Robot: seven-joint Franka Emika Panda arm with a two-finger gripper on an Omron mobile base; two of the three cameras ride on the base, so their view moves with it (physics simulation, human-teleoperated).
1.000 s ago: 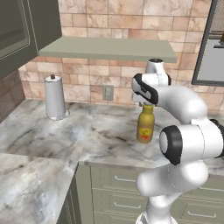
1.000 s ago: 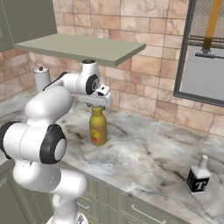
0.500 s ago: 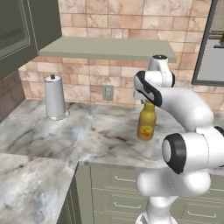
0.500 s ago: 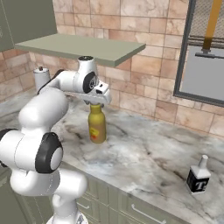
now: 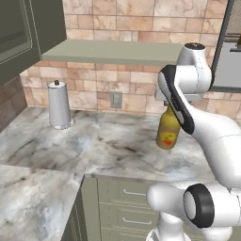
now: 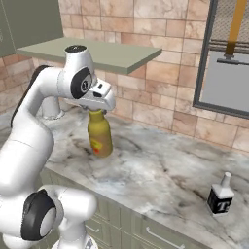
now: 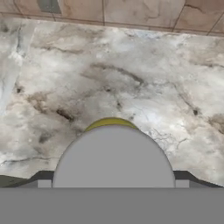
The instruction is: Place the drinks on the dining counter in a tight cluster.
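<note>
The gripper (image 6: 98, 110) hangs directly over the cap of the amber-yellow bottle (image 6: 99, 138), pointing straight down at it. Its jaws are closed on the bottle's top, one on each side, and they grip it. In the hand view the grey cap (image 7: 113, 157) takes up the lower middle, round and seen from above, with a thin yellow edge of the bottle's shoulder behind it (the finger tips themselves are hard to make out there).

The amber-yellow bottle (image 5: 168, 132) hangs upright just above the marble bench (image 5: 103, 146), near the brick wall, and its red-yellow label faces toward the front. In the left base view the arm covers the neck of the bottle.

Farther right on the same bench, well apart from the bottle and closer to the front edge, stands the small white container (image 6: 220, 195) with a narrow neck and a dark label, also upright.

To the left, near the wall, a paper towel roll (image 5: 60, 104) stands on its holder. A power outlet (image 5: 116, 99) is set in the brick wall between the roll and the bottle. A green shelf (image 5: 117, 51) runs along the wall above the bench.
</note>
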